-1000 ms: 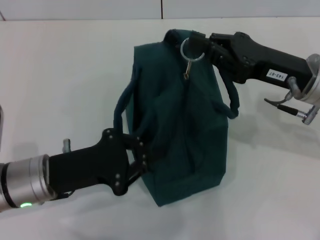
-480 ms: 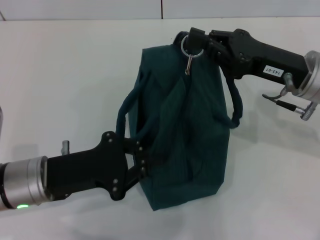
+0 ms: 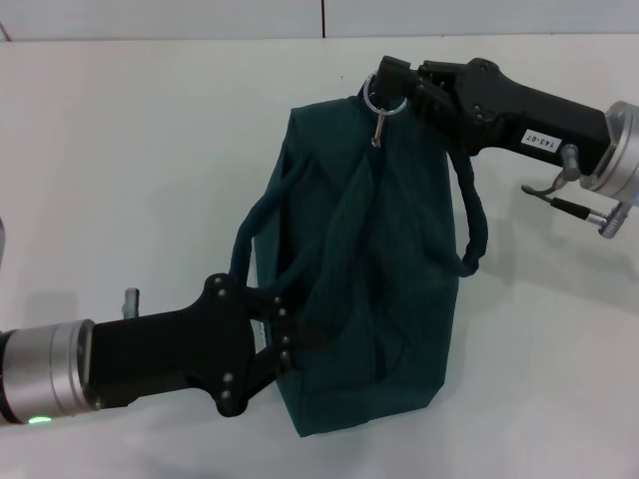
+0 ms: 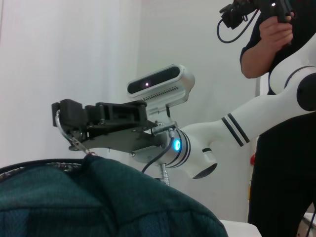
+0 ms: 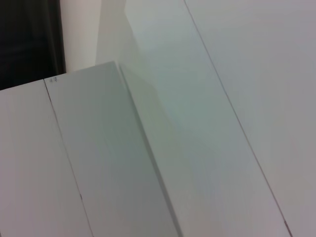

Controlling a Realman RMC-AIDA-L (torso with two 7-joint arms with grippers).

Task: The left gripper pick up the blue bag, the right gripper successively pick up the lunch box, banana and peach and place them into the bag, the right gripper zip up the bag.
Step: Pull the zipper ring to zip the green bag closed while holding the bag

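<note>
— Where is the bag, and what have you got of it?

— The blue bag (image 3: 364,269) stands near the middle of the white table (image 3: 130,150), towards its far edge. My left gripper (image 3: 283,337) is clenched on the near end of the bag, down by the rope handle (image 3: 262,215). My right gripper (image 3: 391,82) is at the far end, pinched on the metal ring (image 3: 380,96) of the zip pull.

— How will it handle?

— Soft, I judge. The cloth sags and creases, so it will give under any pull. The left must keep the near end taut. The ring is small, hard and likely slippery, so I would grip it square, as the left wrist view (image 4: 64,129) shows.

— Lunch box, banana, peach?

— None in sight.
</note>
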